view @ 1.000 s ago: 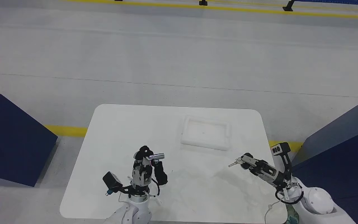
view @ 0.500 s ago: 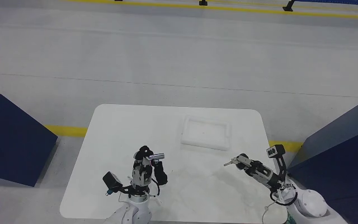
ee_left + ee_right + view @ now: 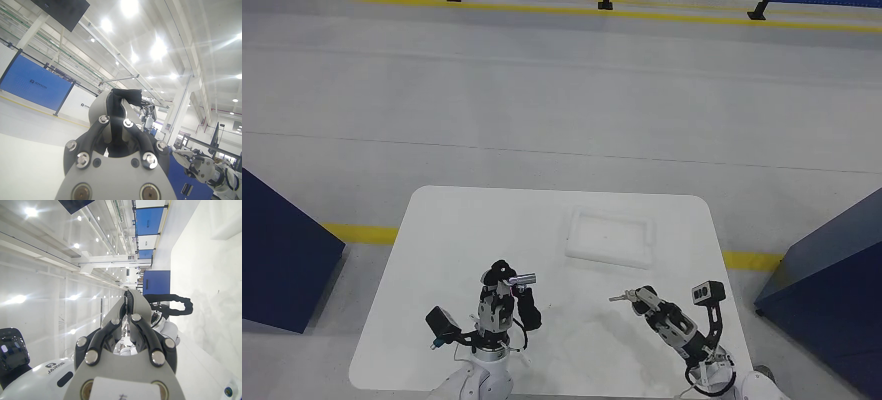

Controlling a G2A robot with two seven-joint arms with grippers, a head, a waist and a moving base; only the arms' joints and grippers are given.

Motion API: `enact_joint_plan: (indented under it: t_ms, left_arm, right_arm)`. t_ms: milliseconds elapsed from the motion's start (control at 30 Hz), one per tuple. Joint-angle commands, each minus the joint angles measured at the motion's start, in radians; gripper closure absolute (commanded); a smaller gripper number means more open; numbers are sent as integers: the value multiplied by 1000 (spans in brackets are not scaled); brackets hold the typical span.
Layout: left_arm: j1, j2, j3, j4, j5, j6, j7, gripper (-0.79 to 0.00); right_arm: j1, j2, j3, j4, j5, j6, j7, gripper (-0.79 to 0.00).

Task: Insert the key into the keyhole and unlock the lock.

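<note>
Showing, top view: left jaws closed on the lock [image 3: 524, 277], whose metal body juts sideways from them; right jaws closed on the key [image 3: 621, 297], well apart. Left wrist view: lock [image 3: 149, 111] just past the jaw tips. Right wrist view: jaws pinched almost together. Both pieces are probably rigid, slick metal; the key is best gripped by its bow.

Right end effector [image 3: 628, 297] and its key [image 3: 614, 297] farther inward, closer to the lock [image 3: 523, 277].

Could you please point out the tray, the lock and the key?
tray [image 3: 608, 260]: top view, near rim.
lock [image 3: 524, 277]: top view, silver body.
key [image 3: 616, 297]: top view, protruding end.
</note>
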Motion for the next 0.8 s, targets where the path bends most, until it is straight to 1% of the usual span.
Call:
enact_joint_plan:
  t_ms: [0,267,367,567,667,767]
  left_arm:
    - [0,0,0,0,0,0,0,0]
    - [0,0,0,0,0,0,0,0]
    - [0,0,0,0,0,0,0,0]
    - [2,0,-1,-3,-3,1,-5,0]
    - [33,-2,-14,-50,-30,-2,-40,0]
    - [61,-8,-9,-73,-22,15,-34,0]
  right_arm:
    - [-5,-4,-2,-23,-16,2,-20,0]
    - [-29,-26,-22,-90,-83,11,-116,0]
    - [-36,-32,-25,-99,-101,11,-136,0]
    - [-36,-32,-25,-99,-101,11,-136,0]
    - [-36,-32,-25,-99,-101,11,-136,0]
    - [-36,-32,-25,-99,-101,11,-136,0]
